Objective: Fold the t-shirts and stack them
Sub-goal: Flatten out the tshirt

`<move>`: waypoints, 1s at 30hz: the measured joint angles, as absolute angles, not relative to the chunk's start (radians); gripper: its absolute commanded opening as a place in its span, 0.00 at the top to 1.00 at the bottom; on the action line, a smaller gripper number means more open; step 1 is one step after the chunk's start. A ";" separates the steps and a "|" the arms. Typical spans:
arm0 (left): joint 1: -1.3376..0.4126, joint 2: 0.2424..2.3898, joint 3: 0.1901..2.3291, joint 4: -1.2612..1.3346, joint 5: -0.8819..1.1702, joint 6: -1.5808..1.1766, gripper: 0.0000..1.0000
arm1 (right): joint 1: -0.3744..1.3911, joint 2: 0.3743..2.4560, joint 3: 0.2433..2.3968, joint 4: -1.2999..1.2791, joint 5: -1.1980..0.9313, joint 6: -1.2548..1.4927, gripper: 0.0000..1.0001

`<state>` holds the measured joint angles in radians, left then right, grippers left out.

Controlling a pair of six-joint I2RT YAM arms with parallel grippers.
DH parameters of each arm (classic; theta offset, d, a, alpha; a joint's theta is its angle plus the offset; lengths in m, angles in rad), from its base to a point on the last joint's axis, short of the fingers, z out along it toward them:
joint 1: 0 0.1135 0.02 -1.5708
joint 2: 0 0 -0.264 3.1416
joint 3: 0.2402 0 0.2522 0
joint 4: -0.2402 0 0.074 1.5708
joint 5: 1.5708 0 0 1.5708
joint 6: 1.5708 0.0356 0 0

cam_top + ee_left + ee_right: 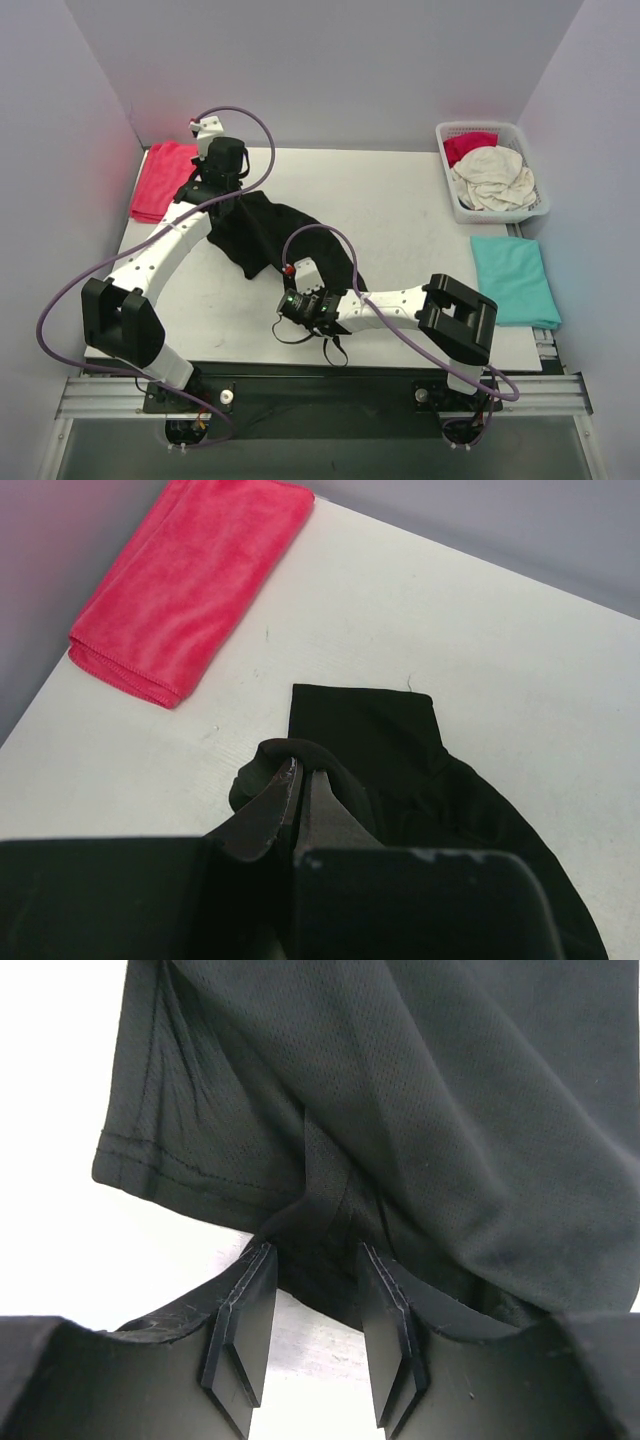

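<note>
black t-shirt [265, 230] pinched in left fingers [265, 815], right fingers [240, 1330] parted around its edge

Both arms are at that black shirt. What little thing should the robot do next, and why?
Probably close the right end effector. Its fingers stand apart with a bunched edge of the black t-shirt between them, while the left end effector is shut on a fold. With both ends held, it could likely spread the shirt flat.

Top camera looks down on the whole table [400, 200] from its near edge; both wrist cameras, close up, share the black shirt [265, 230].
</note>
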<state>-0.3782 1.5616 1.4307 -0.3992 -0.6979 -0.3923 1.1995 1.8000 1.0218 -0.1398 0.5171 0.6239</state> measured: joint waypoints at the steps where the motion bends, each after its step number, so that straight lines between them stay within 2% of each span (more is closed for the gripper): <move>1: -0.377 1.562 1.431 -0.399 -0.698 -0.392 1.00 | 1.201 1.800 1.019 -0.138 0.516 0.629 0.63; 6: -0.377 1.562 1.431 -0.399 -0.698 -0.393 1.00 | 1.206 1.800 1.010 -0.123 0.516 0.655 0.64; 9: -0.377 1.562 1.431 -0.399 -0.698 -0.393 1.00 | 1.206 1.800 1.006 -0.114 0.515 0.668 0.69; 18: -0.376 1.562 1.431 -0.400 -0.698 -0.400 1.00 | 1.211 1.800 0.994 -0.086 0.508 0.689 1.00; 25: -0.374 1.562 1.431 -0.400 -0.698 -0.400 1.00 | 1.215 1.787 0.983 -0.093 0.513 0.692 1.00; 30: -0.367 1.554 1.431 -0.411 -0.697 -0.399 1.00 | 1.238 1.738 0.982 -0.218 0.557 0.706 1.00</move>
